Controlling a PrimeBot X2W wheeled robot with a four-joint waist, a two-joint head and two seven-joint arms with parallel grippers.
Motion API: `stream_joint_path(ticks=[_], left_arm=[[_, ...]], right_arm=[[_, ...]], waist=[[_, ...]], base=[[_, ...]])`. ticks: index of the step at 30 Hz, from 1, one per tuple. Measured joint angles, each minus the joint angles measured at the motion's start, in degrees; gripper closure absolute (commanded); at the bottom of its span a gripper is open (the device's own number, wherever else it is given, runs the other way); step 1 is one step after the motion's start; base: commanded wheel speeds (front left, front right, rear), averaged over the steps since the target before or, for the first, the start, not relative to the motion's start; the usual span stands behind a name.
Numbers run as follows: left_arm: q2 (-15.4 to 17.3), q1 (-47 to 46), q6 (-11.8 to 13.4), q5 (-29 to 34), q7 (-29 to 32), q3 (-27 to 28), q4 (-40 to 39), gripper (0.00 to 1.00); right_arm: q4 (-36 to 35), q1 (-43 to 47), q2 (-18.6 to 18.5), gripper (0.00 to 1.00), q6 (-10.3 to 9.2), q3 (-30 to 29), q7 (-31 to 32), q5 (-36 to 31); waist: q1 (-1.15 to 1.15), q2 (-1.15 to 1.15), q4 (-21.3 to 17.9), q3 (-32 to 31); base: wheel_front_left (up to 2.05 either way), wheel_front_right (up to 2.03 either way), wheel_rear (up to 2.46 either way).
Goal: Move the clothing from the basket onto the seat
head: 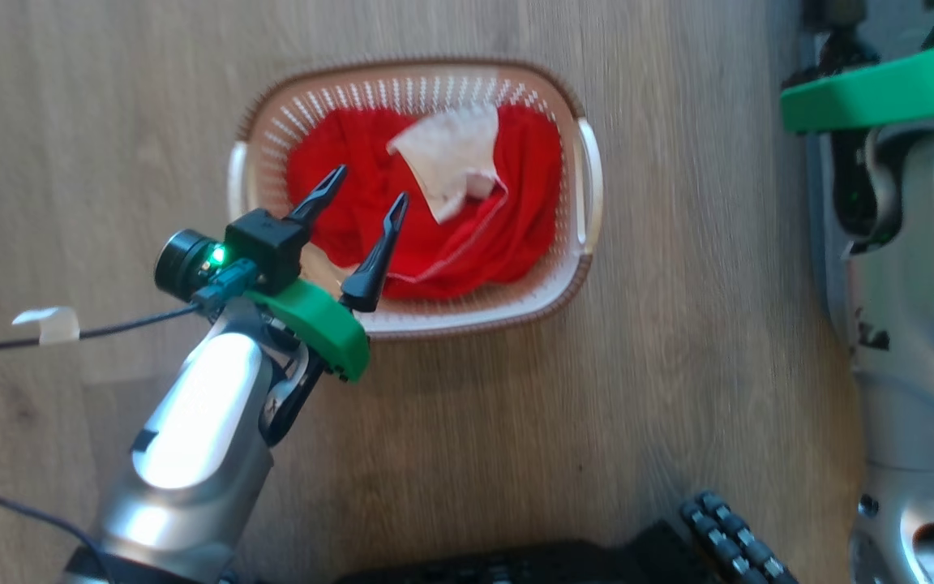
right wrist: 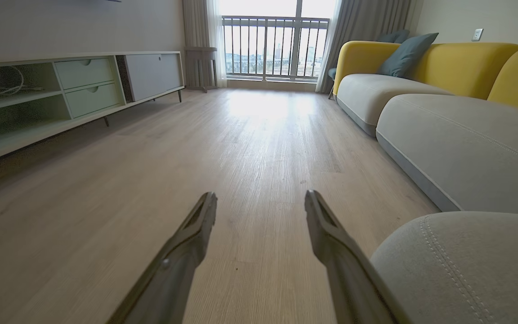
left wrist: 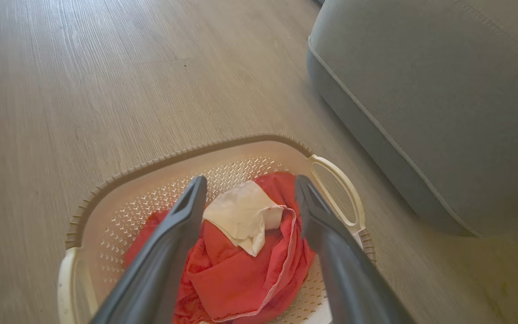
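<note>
Clothing (head: pixel 434 219) lies in basket (head: pixel 572 268) under spread (empty) left gripper (head: pixel 371 185).

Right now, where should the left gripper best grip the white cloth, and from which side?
Probably the white cloth's bunched middle fold, from straight above: it lies loose on top of the red garments, and the basket walls block sideways approaches.

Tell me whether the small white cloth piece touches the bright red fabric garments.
Touching. Left wrist view: the small white cloth piece lies on the bright red garments.
</note>
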Motion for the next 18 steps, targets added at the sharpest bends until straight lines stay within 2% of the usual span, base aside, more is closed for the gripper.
stream_joint_path(ticks=[8, 15, 18], left_arm=[[3.7, -6.8, 0.0, -3.6, -0.2, -12.5, 2.2, 0.00], [5.1, -11.1, 0.0, -5.0, -0.2, -19.0, 5.1, 0.00], [5.2, -13.1, 0.0, -5.1, -0.2, -20.1, 6.4, 0.00]], right_arm=[[-2.8, -4.3, 0.0, 0.00, 0.00, 1.7, 0.0, 1.5], [-4.7, -6.2, 0.1, 0.00, 0.00, 3.2, 0.0, 2.8], [-5.2, -6.6, 0.1, 0.00, 0.00, 3.2, 0.0, 3.8]], waist=[[0.00, 0.00, -3.3, 9.0], [-0.01, 0.00, -7.2, 14.2], [-0.01, 0.00, -8.7, 16.0]], base=[[0.00, 0.00, 0.00], [0.00, 0.00, 0.00], [0.00, 0.00, 0.00]])
